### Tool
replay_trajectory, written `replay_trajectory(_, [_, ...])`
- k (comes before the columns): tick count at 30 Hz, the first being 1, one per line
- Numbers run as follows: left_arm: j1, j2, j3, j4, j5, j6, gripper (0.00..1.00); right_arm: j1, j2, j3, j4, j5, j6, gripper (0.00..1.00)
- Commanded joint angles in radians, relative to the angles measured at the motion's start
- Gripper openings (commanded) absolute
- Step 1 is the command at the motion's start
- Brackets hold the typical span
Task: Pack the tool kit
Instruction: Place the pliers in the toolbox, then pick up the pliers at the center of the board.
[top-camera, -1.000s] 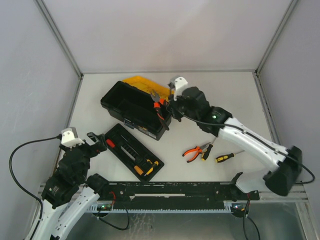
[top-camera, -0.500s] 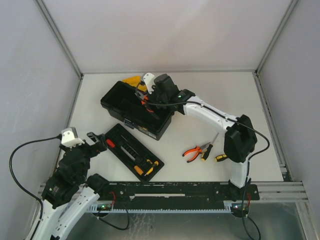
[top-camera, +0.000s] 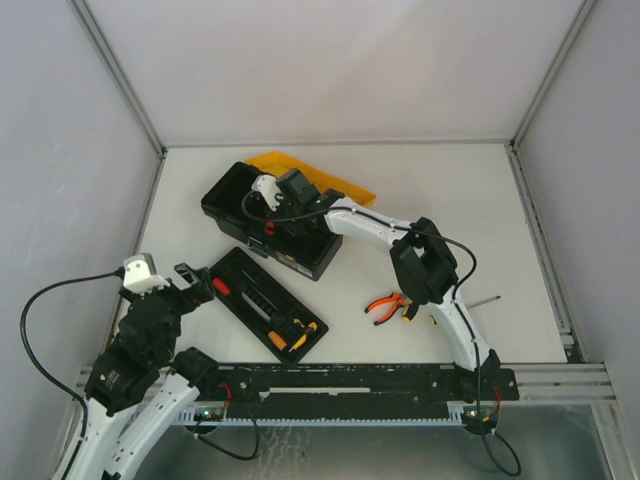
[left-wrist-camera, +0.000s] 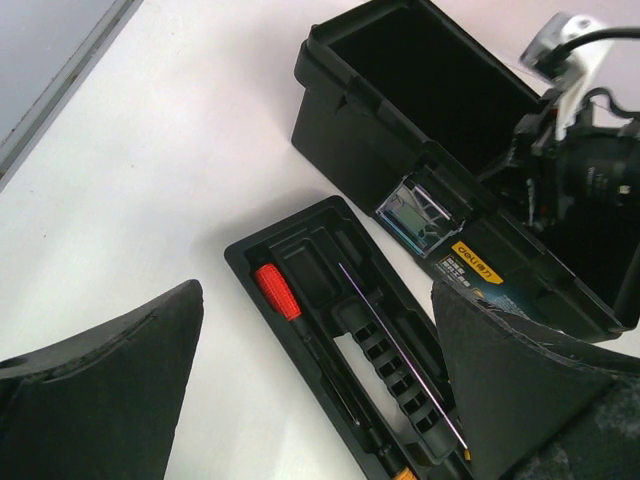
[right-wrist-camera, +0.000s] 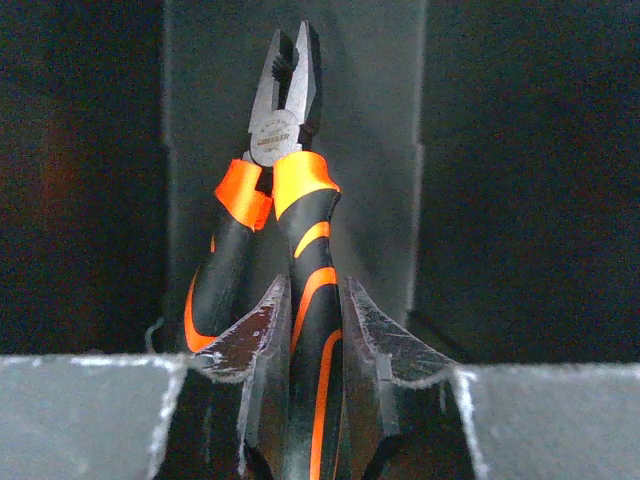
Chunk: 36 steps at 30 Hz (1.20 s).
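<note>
Orange-and-black pliers (right-wrist-camera: 285, 200) sit pinched in the right gripper (right-wrist-camera: 312, 300), reaching ahead of its fingers inside the black toolbox (top-camera: 235, 195). Unpacked yet: the inner tray (left-wrist-camera: 300, 245) under the wide-spread left gripper (left-wrist-camera: 315, 295), second pliers (top-camera: 392, 304), lid (top-camera: 300, 165) open. The right arm half hides a screwdriver (top-camera: 485, 299); the box floor is too dark to read.
</note>
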Motion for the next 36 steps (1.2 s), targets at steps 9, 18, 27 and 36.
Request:
replay_trajectory(9, [0.018, 0.02, -0.014, 0.045, 0.03, 0.03, 1.0, 0.0, 0.023, 0.127, -0.06, 0.002, 0.07, 0.39])
replay_trajectory(18, [0.02, 0.016, -0.014, 0.046, 0.034, 0.031, 1.0, 0.001, -0.279, 0.053, -0.081, 0.152, 0.192, 0.61])
replay_trajectory(27, [0.024, 0.013, -0.015, 0.052, 0.043, 0.034, 1.0, 0.011, -0.736, -0.389, -0.103, 0.619, 0.647, 0.62])
replay_trajectory(36, [0.032, 0.014, -0.016, 0.058, 0.051, 0.037, 1.0, 0.024, -0.916, -0.913, -0.295, 0.608, 1.28, 0.58])
